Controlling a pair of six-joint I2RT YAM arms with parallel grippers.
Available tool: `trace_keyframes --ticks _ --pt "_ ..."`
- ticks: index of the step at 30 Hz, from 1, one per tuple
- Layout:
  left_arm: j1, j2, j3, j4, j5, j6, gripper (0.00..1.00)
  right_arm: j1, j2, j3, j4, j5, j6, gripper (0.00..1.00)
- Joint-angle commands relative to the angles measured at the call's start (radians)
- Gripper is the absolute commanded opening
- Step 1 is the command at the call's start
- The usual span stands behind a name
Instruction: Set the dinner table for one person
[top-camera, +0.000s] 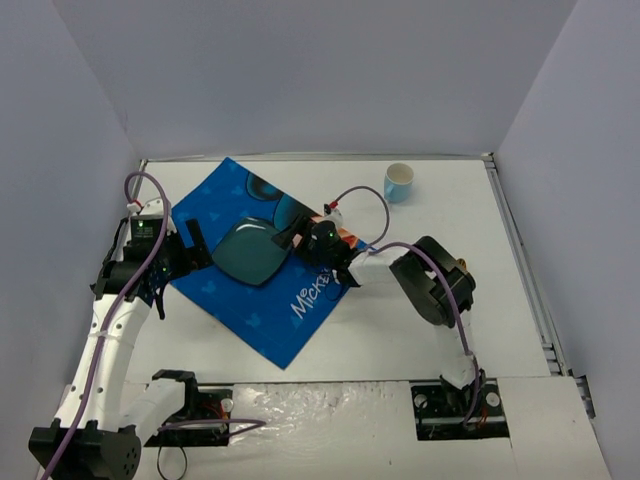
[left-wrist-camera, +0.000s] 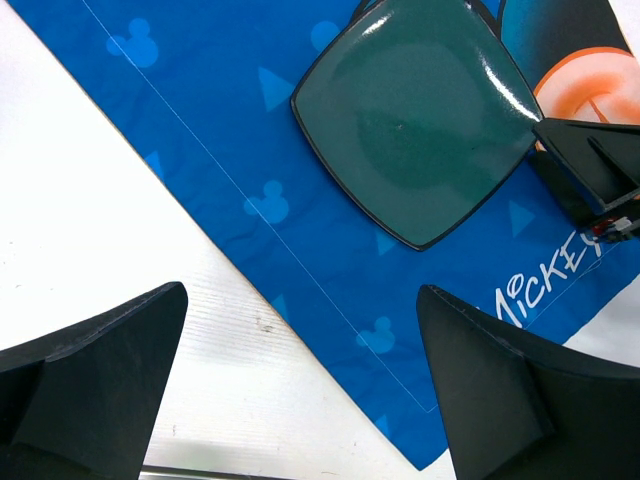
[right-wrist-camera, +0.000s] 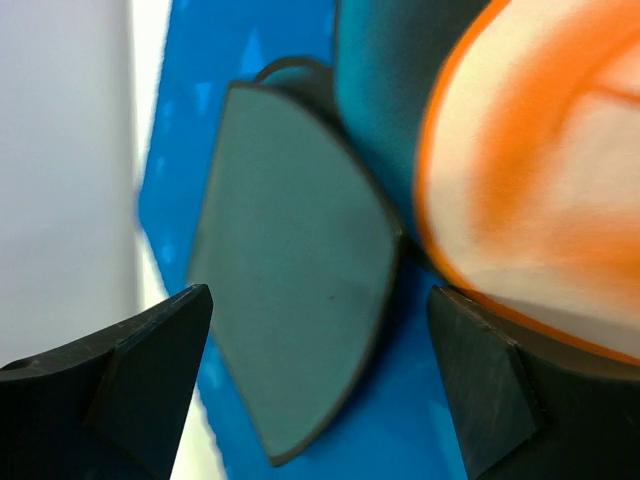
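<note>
Two open end effectors, left end effector empty, right end effector apparently straddling green plate corner, blue placemat diagonal, white tabletop flat beneath, long axis left-right.

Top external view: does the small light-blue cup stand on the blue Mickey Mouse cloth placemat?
No, the small light-blue cup stands on the bare white tabletop, apart from the blue Mickey Mouse cloth placemat.
</note>
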Motion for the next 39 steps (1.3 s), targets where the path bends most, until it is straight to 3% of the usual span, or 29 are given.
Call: trace_keyframes --ticks 1,6,10,15,21,31,39 --pt "0.009 -0.001 0.005 0.036 -0.011 0.021 0.97 -0.017 -0.194 0.06 -0.263 0.218 -0.209 0.88" --pt "0.009 -0.004 0.0 0.03 -0.015 0.025 0.97 -0.072 -0.294 0.098 -0.481 0.41 -0.367 0.91" --pt "0.011 -0.004 -0.018 0.035 -0.016 0.025 0.97 -0.155 -0.339 0.127 -0.549 0.485 -0.47 0.91" --pt "0.014 -0.008 -0.053 0.058 -0.018 0.028 0.97 -0.329 -0.315 0.198 -0.565 0.447 -0.577 0.9" --pt "0.019 -0.012 -0.134 0.134 -0.009 0.036 0.97 -0.423 -0.212 0.321 -0.58 0.424 -0.635 0.87" --pt "0.021 -0.006 -0.195 0.208 -0.047 0.057 0.97 -0.45 -0.036 0.473 -0.608 0.407 -0.653 0.8" --pt "0.023 -0.007 -0.192 0.211 -0.063 0.07 0.97 -0.475 0.019 0.497 -0.61 0.407 -0.658 0.65"
